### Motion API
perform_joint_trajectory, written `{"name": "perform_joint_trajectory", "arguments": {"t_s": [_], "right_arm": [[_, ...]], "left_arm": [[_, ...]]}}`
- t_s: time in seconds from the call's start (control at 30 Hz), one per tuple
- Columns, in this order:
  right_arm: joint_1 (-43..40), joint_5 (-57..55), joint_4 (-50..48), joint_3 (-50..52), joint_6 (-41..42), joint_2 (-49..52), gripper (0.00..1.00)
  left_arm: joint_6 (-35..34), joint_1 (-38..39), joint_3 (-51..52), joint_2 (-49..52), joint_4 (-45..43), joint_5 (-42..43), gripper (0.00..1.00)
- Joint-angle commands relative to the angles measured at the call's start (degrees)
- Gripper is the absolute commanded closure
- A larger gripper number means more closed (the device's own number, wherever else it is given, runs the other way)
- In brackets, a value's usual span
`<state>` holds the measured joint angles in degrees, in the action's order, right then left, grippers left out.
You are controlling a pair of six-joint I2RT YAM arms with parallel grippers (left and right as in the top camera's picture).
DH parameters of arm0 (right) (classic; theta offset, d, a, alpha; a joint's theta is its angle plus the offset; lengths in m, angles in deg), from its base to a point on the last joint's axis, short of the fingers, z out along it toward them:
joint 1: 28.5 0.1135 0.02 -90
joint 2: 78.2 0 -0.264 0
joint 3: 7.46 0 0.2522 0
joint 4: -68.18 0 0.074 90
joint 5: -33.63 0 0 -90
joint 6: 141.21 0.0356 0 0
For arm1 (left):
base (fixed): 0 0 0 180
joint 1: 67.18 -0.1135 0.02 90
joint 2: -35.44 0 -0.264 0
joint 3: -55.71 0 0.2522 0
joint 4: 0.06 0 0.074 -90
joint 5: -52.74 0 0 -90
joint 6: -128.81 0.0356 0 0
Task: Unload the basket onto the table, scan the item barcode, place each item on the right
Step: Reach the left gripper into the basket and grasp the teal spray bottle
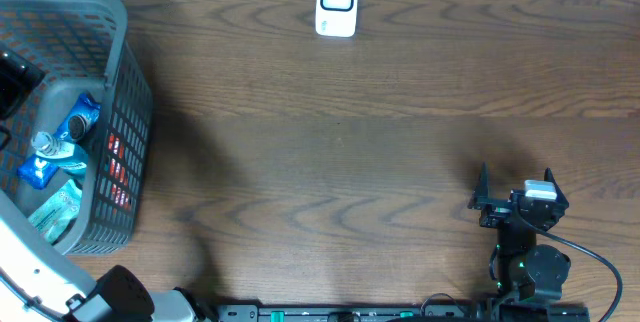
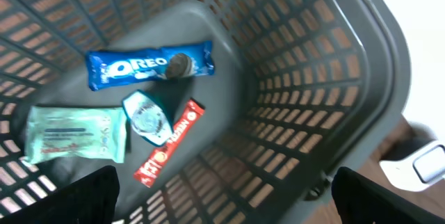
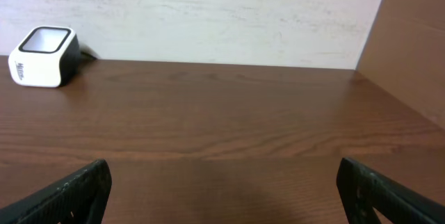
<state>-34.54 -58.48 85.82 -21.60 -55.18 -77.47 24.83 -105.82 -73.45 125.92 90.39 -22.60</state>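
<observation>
Left gripper (image 2: 222, 186): fingers spread wide and holding nothing; it hangs over the inside of the grey basket (image 2: 313, 78), above the goods
Right gripper (image 3: 224, 182): jaws likewise wide apart and empty; low over the table (image 1: 350, 142) at the right, facing the table's far edge, the scanner (image 3: 43, 56) off to its left
Items to scan: all lie on the basket floor; an Oreo pack (image 2: 149, 65) at the far side, a pale green packet (image 2: 75, 135), a small round tub (image 2: 147, 116) and a red stick pack (image 2: 170, 142) touching the tub
Scanner: white, at the table's far edge, well apart from the basket
Step in hand: judged to be choosing and reaching for one item; none has been picked
Risk, crowding: tub, stick pack and green packet lie close together; closing on one may drag or pinch a neighbour
Risk, walls: a wide-spread finger could catch the lattice on the way down
Risk, flat wrappers: a thin pack may slip from the fingers
Risk, barcode: no barcode shows; a grip covering it, or a wrong facing, would spoil the scan
</observation>
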Motion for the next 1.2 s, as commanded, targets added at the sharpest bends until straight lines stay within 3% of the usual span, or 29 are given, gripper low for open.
{"name": "perform_joint_trajectory", "arguments": {"t_s": [0.0, 0.53, 0.73, 0.9, 1.17], "right_arm": [[-0.35, -0.15, 0.2, 0.07, 0.52, -0.24, 0.01], [-0.35, -0.15, 0.22, 0.07, 0.52, -0.24, 0.01], [-0.35, -0.15, 0.2, 0.07, 0.52, -0.24, 0.01], [-0.35, -0.15, 0.2, 0.07, 0.52, -0.24, 0.01], [-0.35, -0.15, 0.2, 0.07, 0.52, -0.24, 0.01]], "left_arm": [[-0.74, -0.26, -0.63, -0.46, -0.11, -5.44, 0.02], [-1.73, -0.59, -0.61, 4.96, -2.27, -11.72, 0.02], [-9.99, -0.72, -0.28, 12.35, 1.07, -11.72, 0.02], [-23.26, -0.85, -0.22, 16.33, 3.54, -11.69, 0.02], [-24.9, -0.83, 0.35, 16.92, 5.4, -12.57, 0.02]]}}
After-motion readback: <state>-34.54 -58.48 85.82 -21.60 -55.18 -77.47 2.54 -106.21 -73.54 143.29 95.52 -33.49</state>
